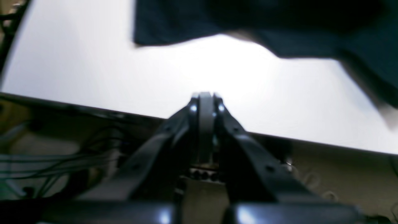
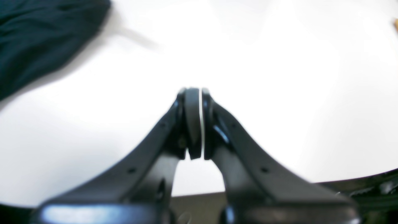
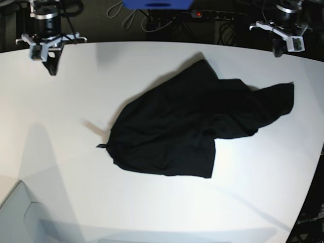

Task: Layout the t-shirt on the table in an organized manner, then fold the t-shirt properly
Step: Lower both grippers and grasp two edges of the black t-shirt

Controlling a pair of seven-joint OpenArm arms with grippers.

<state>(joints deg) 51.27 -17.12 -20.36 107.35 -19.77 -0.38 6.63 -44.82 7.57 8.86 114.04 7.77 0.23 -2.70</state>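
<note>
The black t-shirt (image 3: 187,126) lies crumpled and spread unevenly in the middle of the white table (image 3: 61,152). My right gripper (image 3: 52,71) hangs at the table's far left corner, well away from the cloth. In the right wrist view its gripper (image 2: 192,91) is shut and empty above bare table (image 2: 279,77), with the t-shirt (image 2: 40,34) at the upper left. My left gripper (image 3: 277,51) is at the far right corner. In the left wrist view this gripper (image 1: 205,95) is shut on nothing near the table (image 1: 93,62) edge, the t-shirt (image 1: 279,25) lying beyond it.
A power strip (image 3: 212,14), cables and a blue object (image 3: 157,4) sit behind the table's back edge. Loose cables (image 1: 46,158) hang below the table edge under my left gripper. The table edge curves away at the right side (image 3: 316,167).
</note>
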